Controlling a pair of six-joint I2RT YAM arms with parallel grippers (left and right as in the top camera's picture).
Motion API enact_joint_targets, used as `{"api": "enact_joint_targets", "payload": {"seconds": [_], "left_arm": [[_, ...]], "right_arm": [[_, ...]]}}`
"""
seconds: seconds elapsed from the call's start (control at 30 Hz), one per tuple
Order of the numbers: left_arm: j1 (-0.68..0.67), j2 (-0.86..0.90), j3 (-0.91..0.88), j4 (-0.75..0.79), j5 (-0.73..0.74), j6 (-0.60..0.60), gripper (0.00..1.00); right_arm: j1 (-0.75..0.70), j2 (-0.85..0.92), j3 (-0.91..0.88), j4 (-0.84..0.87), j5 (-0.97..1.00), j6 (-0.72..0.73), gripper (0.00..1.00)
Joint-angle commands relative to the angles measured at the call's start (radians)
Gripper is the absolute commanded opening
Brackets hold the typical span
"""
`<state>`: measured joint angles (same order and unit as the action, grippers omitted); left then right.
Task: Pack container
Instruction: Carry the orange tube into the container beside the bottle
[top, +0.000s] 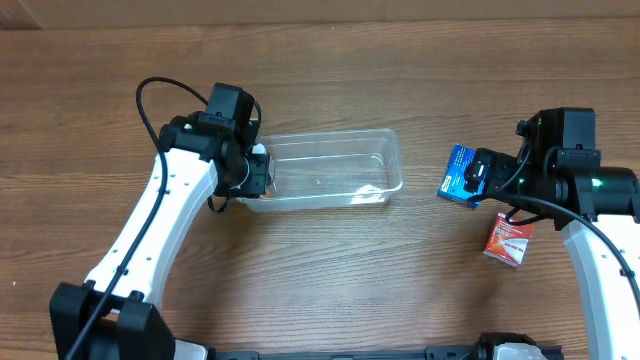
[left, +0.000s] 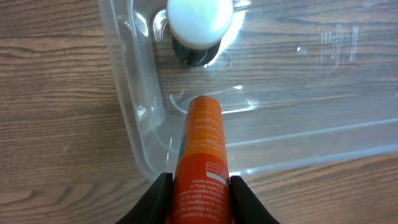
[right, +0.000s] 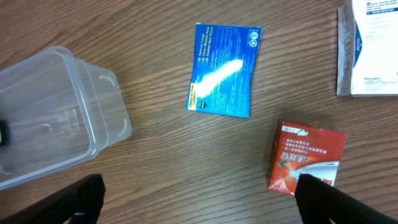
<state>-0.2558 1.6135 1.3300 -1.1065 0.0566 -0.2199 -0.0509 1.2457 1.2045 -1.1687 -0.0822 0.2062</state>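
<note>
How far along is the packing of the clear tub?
Done: one white-capped item sits in the container. In hand: the left gripper holds an orange tube over the container's end. Still to pack: the blue packet, red box and white box lie on the table; the right gripper is open, empty.

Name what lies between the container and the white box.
A blue packet, flat on the wood between the container and the white box; the right wrist view shows it.

Illumination: bright, even, from overhead. Glare whitens the white cap (left: 199, 22) at the far wall of the container (left: 134, 112) (surface detail lost) and streaks the blue packet (right: 224, 71) right of the container. Shadows beside it are soft. The orange tube (left: 202, 168) blurs nearest the lens.
</note>
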Motion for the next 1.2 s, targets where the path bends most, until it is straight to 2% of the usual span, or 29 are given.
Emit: {"api": "enact_joint_targets", "payload": {"seconds": [0.0, 0.2, 0.8, 1.17], "left_arm": [[-0.003, 0.059, -0.002, 0.007, -0.023, -0.028, 0.04], [-0.005, 0.114, 0.006, 0.019, -0.029, -0.028, 0.04], [-0.006, 0.116, 0.088, 0.026, -0.068, -0.048, 0.05], [-0.008, 0.214, 0.145, -0.049, -0.079, -0.050, 0.04]], "right_arm": [[-0.002, 0.000, 0.026, -0.002, -0.009, 0.004, 1.00], [-0.002, 0.000, 0.026, -0.002, -0.009, 0.004, 1.00], [-0.002, 0.000, 0.026, -0.001, -0.009, 0.004, 1.00], [-0.002, 0.000, 0.026, -0.001, -0.009, 0.003, 1.00]]}}
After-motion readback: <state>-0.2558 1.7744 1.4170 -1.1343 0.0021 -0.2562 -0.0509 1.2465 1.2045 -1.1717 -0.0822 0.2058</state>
